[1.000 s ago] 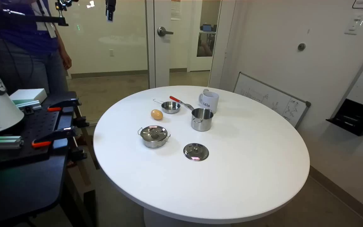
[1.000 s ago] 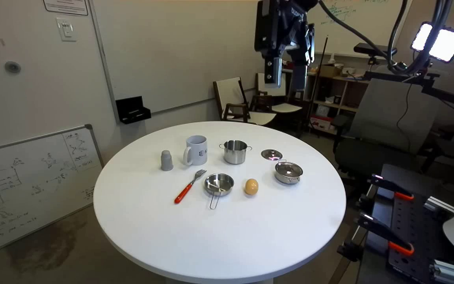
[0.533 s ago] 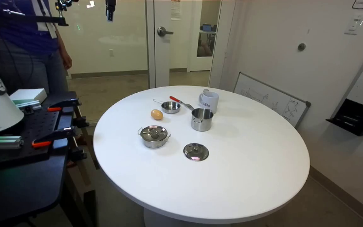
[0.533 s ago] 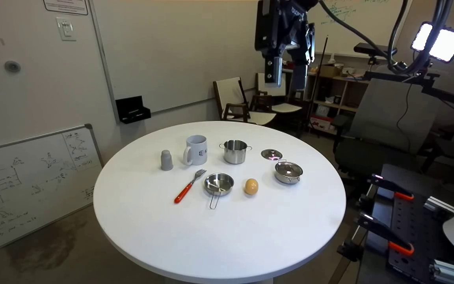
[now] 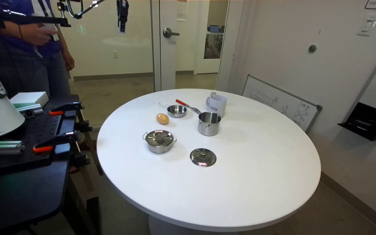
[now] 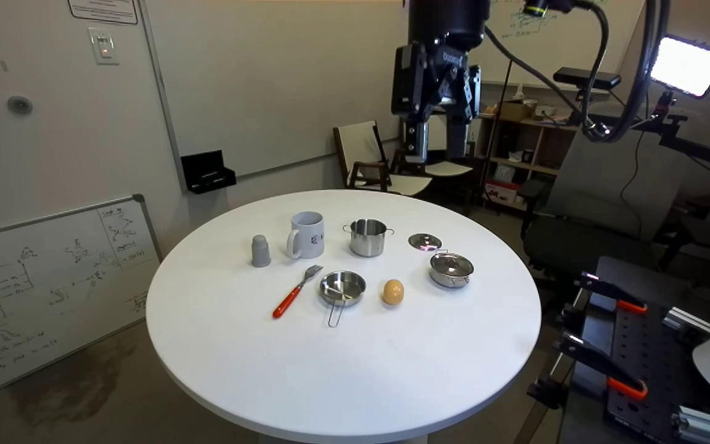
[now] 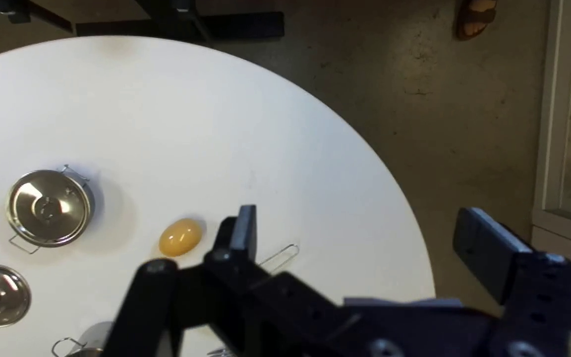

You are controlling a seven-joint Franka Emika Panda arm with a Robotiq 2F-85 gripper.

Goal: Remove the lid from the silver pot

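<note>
The silver pot (image 5: 160,149), low, wide and shiny, stands on the white table with its lid (image 5: 159,138) on top. Both show in the other exterior view as the pot (image 6: 448,281) and lid (image 6: 452,264), and in the wrist view the lid (image 7: 50,208) is seen from above at the left, with wire handles at the pot's sides. My gripper (image 6: 435,151) is open and empty, pointing down high above the table, well apart from the pot. It also shows in an exterior view (image 5: 122,27) and in the wrist view (image 7: 357,223).
A loose steel lid (image 5: 203,157) lies by the pot. An egg (image 5: 162,118), taller steel cup (image 5: 209,125), small steel pan (image 5: 177,111), red-handled fork (image 6: 296,293), mug (image 6: 308,236) and grey shaker-like object (image 6: 261,251) stand around. A person (image 5: 38,45) stands behind the robot base.
My gripper has moved lower, going right and down in an exterior view and slightly left and down in the other. The person's hand has come up. The objects on the table have not moved.
</note>
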